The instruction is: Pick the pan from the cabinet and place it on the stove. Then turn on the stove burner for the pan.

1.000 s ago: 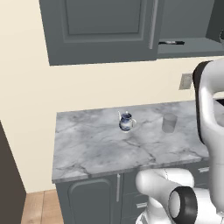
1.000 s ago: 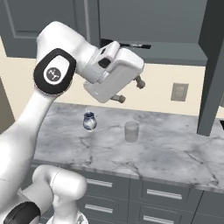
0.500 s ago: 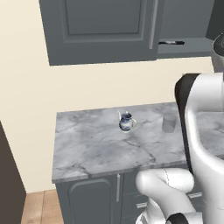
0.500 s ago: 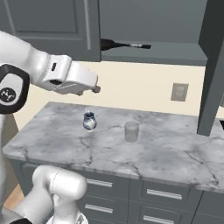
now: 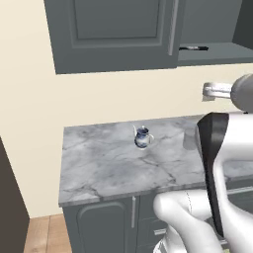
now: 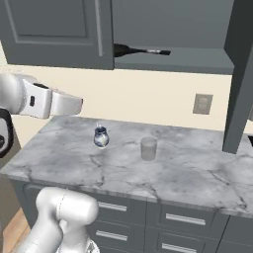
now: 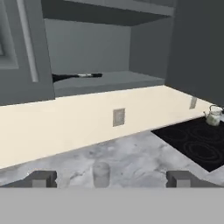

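Left base view: cabinet (image 5: 118, 34) seen w/ right door swung open; pan (image 5: 193, 48) lying on inner shelf, handle seen at door edge. Small blue jug (image 5: 142, 138) on marble counter (image 5: 99, 168).

Right base view: pan (image 6: 141, 50) on shelf, handle pointing right. Glass (image 6: 148, 148) right of jug, apart.

Hand view: gripper (image 7: 111, 178) released, jaws spread wide, nothing grasped. Stove (image 7: 197, 142) at right, kettle (image 7: 213, 116) behind it.

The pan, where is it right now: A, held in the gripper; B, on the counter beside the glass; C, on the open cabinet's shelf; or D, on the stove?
C: the pan lies on the shelf of the open cabinet, handle pointing out along it, well above the counter; the open gripper holds nothing.
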Available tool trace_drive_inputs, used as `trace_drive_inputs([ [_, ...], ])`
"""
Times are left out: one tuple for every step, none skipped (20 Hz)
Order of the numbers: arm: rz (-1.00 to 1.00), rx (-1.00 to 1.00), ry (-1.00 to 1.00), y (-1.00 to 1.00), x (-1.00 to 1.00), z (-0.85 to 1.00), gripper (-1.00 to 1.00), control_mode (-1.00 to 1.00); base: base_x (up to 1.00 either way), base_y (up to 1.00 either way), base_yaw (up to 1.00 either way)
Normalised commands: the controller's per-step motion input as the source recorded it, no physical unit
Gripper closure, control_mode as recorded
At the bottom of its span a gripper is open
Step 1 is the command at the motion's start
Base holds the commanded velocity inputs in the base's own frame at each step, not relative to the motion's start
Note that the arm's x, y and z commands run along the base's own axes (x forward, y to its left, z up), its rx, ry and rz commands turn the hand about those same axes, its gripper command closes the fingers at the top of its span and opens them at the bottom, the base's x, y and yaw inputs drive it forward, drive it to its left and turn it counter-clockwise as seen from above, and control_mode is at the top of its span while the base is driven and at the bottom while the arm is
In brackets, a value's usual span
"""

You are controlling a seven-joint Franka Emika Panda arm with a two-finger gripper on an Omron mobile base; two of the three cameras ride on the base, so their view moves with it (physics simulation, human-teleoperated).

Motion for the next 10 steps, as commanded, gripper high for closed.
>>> trace_drive_inputs([
  [0.18, 0.06, -0.50, 0.28, 0.00, 0.19, -1.00, -1.00, 0.00, 0.00, 0.00],
  [0.18, 0.06, -0.50, 0.27, 0.00, 0.24, -1.00, -1.00, 0.00, 0.00, 0.00],
  [0.18, 0.06, -0.48, 0.25, 0.00, 0.26, -1.00, -1.00, 0.00, 0.00, 0.00],
  [0.18, 0.06, -0.47, 0.25, 0.00, 0.25, -1.00, -1.00, 0.00, 0.00, 0.00],
  [0.17, 0.05, -0.47, 0.26, 0.00, 0.31, -1.00, -1.00, 0.00, 0.00, 0.00],
  [0.15, 0.06, -0.45, 0.23, 0.00, 0.39, -1.00, -1.00, 0.00, 0.00, 0.00],
  [0.14, 0.06, -0.42, 0.21, 0.00, 0.43, -1.00, -1.00, 0.00, 0.00, 0.00],
  [0.10, 0.05, -0.39, 0.21, 0.00, 0.46, -1.00, -1.00, 0.00, 0.00, 0.00],
  [0.08, 0.02, -0.37, 0.22, 0.00, 0.50, -1.00, -1.00, 0.00, 0.00, 0.00],
  [0.07, 0.02, -0.36, 0.20, 0.00, 0.57, -1.00, -1.00, 0.00, 0.00, 0.00],
])
